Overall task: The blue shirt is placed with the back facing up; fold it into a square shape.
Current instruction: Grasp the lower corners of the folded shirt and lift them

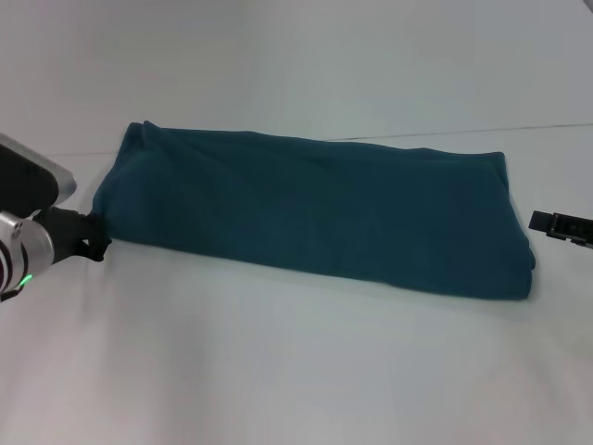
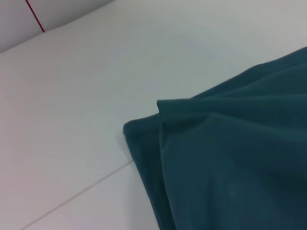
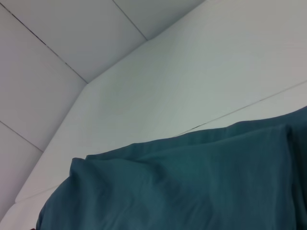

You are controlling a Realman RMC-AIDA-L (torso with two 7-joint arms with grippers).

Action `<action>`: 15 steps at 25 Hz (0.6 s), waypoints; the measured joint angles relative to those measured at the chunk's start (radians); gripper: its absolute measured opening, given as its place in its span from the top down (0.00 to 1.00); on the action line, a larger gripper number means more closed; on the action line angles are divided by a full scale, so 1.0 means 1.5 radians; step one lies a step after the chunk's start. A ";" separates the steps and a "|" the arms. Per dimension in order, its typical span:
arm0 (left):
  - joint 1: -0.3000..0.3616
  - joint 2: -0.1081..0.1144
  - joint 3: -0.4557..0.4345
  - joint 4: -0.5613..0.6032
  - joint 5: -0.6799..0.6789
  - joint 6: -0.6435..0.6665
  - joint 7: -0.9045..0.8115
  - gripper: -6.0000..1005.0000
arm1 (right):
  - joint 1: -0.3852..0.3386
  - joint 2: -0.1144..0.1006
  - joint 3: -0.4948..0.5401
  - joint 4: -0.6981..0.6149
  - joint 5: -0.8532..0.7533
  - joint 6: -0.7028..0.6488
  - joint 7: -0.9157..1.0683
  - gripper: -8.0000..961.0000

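While the blue shirt (image 1: 315, 213) lies as a long folded band across the white table (image 1: 278, 371), both arms sit at its short ends, so the risks are mostly about the next grab.

Nearest: left gripper (image 1: 93, 243) is low at the shirt's left end, touching or just beside the near corner. It's closed, but I can't tell if it's clamped on cloth; the tips are hidden against the fabric. Left wrist view shows the far left corner (image 2: 144, 132) with several layers stacked and a ridge. Risk: pinching only the top layer, so the stack peels apart when lifted.

Right gripper (image 1: 561, 226) is just beside the right end, apart from the cloth, only partly in frame; whether its fingers are spread I can't tell. Risk: if the two sides lift unevenly, the band skews and the final shape comes out trapezoid, not square.

Farther back: the far edge (image 3: 192, 139) looks wavy with loose folds in the right wrist view. Dragging instead of lifting would likely bunch those and shift the whole shirt on the smooth table.
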 joint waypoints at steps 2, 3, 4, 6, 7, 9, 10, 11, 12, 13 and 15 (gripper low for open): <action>0.006 -0.003 0.000 0.007 0.000 0.003 -0.001 0.99 | 0.000 -0.001 0.000 0.000 0.000 -0.001 0.001 0.44; 0.009 -0.004 0.000 0.010 0.000 0.006 -0.001 0.99 | 0.000 -0.002 0.000 0.000 -0.001 -0.001 0.001 0.44; 0.012 -0.004 0.000 0.015 0.000 0.010 -0.002 0.99 | 0.000 -0.002 0.000 0.000 -0.001 -0.002 0.001 0.44; 0.023 -0.005 0.000 0.033 0.000 0.028 -0.013 0.99 | 0.000 -0.003 -0.002 0.000 -0.001 -0.001 0.002 0.44; 0.027 -0.005 0.000 0.041 0.000 0.035 -0.018 0.99 | 0.000 -0.003 -0.004 0.001 -0.001 -0.001 0.002 0.44; 0.040 -0.006 0.000 0.063 0.000 0.059 -0.032 0.99 | -0.001 -0.004 -0.005 0.001 -0.002 -0.001 0.002 0.44; 0.045 -0.006 0.000 0.073 0.001 0.068 -0.037 0.99 | -0.001 -0.004 -0.005 0.001 -0.004 -0.001 0.002 0.44; 0.051 -0.006 0.000 0.085 0.006 0.078 -0.047 0.99 | -0.001 -0.005 -0.004 0.001 -0.007 -0.001 0.002 0.44; 0.051 -0.006 0.000 0.085 0.006 0.078 -0.047 0.99 | -0.001 -0.005 -0.004 0.001 -0.011 0.000 0.003 0.44; 0.059 -0.006 0.000 0.101 0.023 0.090 -0.068 0.99 | -0.001 -0.005 -0.003 0.001 -0.015 0.001 0.003 0.44; 0.062 -0.007 0.001 0.106 0.041 0.093 -0.083 0.99 | 0.000 -0.005 -0.002 0.001 -0.019 0.001 0.003 0.44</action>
